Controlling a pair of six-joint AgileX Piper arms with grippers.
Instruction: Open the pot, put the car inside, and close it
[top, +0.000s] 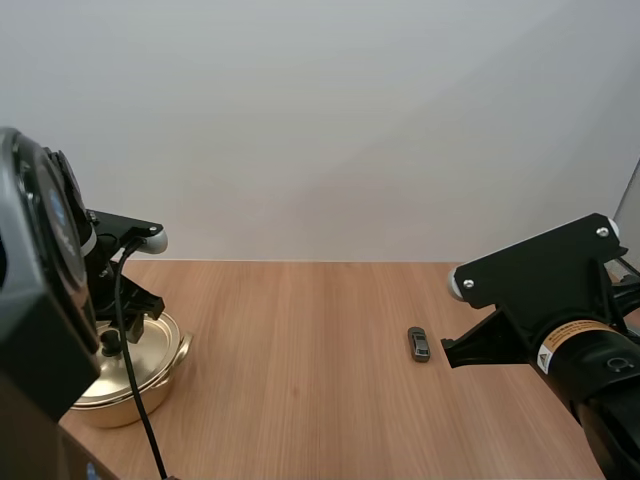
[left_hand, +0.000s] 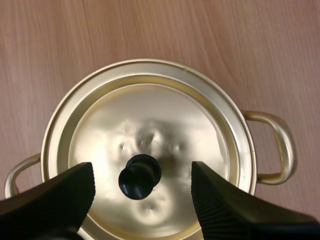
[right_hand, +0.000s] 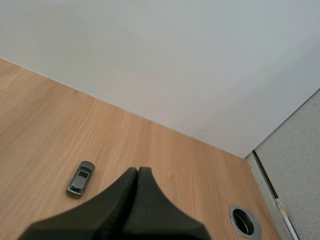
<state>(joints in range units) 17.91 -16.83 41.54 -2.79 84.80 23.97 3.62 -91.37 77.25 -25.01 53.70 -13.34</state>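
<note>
Left gripper (left_hand: 142, 170) open over the lidded pot (left_hand: 280, 145); car (top: 419, 344) out on the table (top: 300, 400).
At near left, its fingers stand spread either side of the black knob (left_hand: 140, 176) on the gold lid (left_hand: 150, 115), clear of it. At right, the right gripper (right_hand: 138, 172) is pressed together on nothing, with the small grey car lying just beyond, to its left.

bare table (top: 300, 340) all round car (top: 419, 344), lid knob (left_hand: 140, 176) w/ gaps either side, inside spread left gripper (left_hand: 142, 172)
</note>
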